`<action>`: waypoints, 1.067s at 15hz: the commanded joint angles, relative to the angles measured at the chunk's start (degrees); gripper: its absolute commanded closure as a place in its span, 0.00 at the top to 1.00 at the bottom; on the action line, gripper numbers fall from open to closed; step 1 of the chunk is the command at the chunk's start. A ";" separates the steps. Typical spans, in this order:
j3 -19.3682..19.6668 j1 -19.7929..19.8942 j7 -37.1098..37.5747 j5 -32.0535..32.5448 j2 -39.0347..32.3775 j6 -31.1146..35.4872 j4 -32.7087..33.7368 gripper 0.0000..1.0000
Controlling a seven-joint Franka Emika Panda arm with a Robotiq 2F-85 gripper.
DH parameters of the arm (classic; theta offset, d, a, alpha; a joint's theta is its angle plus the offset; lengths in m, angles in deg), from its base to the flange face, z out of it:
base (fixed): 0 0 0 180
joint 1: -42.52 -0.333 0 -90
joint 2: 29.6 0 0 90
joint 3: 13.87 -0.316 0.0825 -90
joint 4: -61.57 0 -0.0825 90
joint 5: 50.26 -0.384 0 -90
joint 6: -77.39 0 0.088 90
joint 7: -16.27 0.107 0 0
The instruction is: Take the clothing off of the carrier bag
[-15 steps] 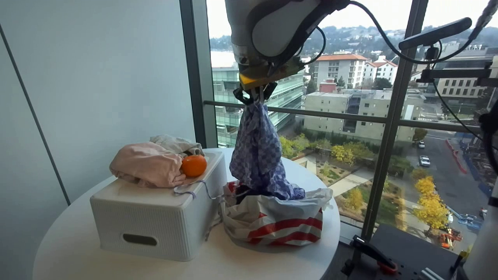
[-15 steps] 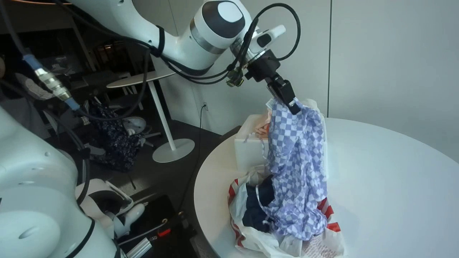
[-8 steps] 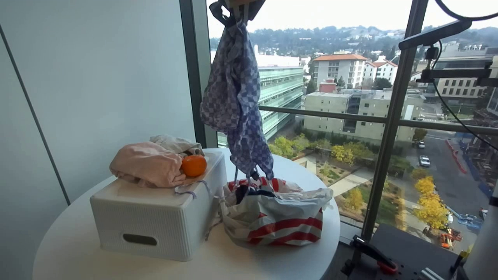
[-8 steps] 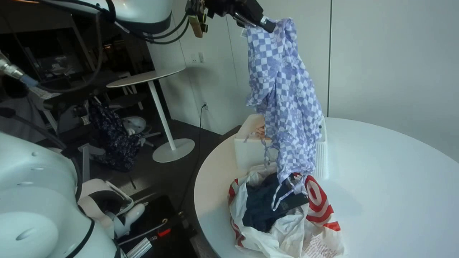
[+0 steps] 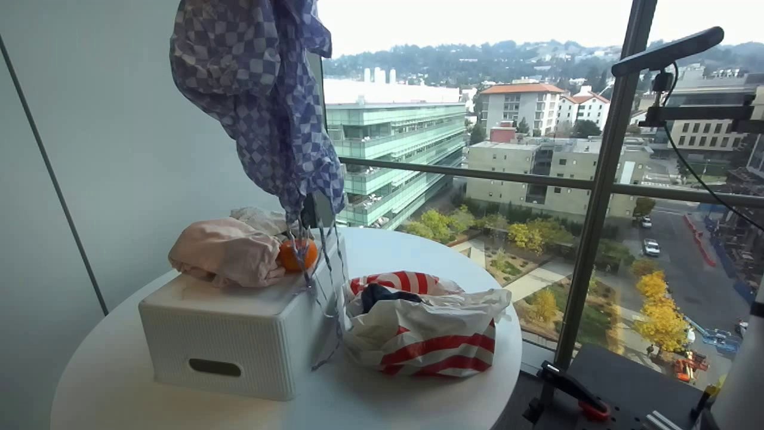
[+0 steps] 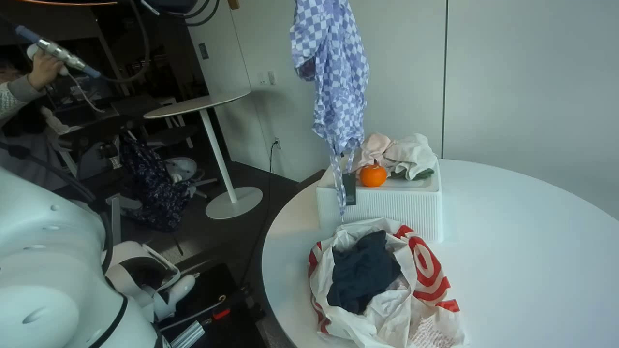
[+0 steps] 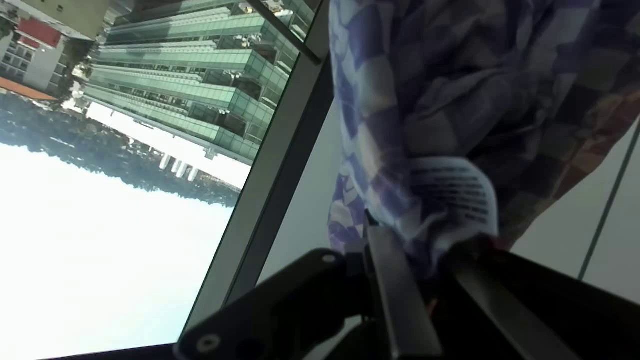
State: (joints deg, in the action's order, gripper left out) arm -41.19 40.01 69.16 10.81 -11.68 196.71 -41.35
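Note:
The purple-and-white checkered clothing (image 5: pixel 256 89) hangs high over the white box's edge, its straps dangling; it also shows in an exterior view (image 6: pixel 333 82). In the wrist view my gripper (image 7: pixel 424 245) is shut on the checkered clothing (image 7: pixel 440 120), bunched between the fingers beside a white label. The gripper is out of frame in both exterior views. The white and red carrier bag (image 5: pixel 436 343) stands on the table to the side, also visible in an exterior view (image 6: pixel 428 270). Dark navy clothing (image 6: pixel 360 273) lies in its opening. The checkered clothing is clear of the bag.
A white ribbed box (image 5: pixel 221 334) stands beside the bag on the round table (image 6: pixel 522 232). On it lie pink cloth (image 5: pixel 224 254), pale cloth (image 6: pixel 411 152) and an orange pumpkin-like object (image 6: pixel 373 176). A window is behind. A person's hand (image 6: pixel 46 70) shows far back.
My gripper has lifted the checkered clothing up out of the bag and carried it over toward the white box. The navy clothing in the bag is now uncovered; the bag has stayed put.

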 commanded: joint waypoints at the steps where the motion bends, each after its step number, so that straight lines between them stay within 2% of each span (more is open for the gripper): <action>1: -4.27 -2.69 2.08 10.64 -13.07 -6.47 13.84 0.02; 2: -4.78 -4.14 2.32 13.81 -16.58 -8.18 16.38 0.02; 3: -8.22 -1.95 1.95 15.70 -19.78 -9.49 19.18 0.02; 4: -4.58 -7.43 1.81 18.26 -23.05 -11.08 20.81 0.02; 7: -0.83 -13.15 -0.40 21.69 -32.85 -12.41 26.94 0.02; 9: 3.02 -15.53 -2.63 19.89 -37.82 -9.95 29.41 0.02; 12: 7.29 -16.73 -6.70 16.32 -40.50 -7.95 29.23 0.03; 16: 10.30 -16.17 -12.65 7.98 -38.33 -10.57 24.96 0.02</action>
State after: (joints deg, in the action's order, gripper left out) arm -33.21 24.45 62.62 24.43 -52.10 187.67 -15.49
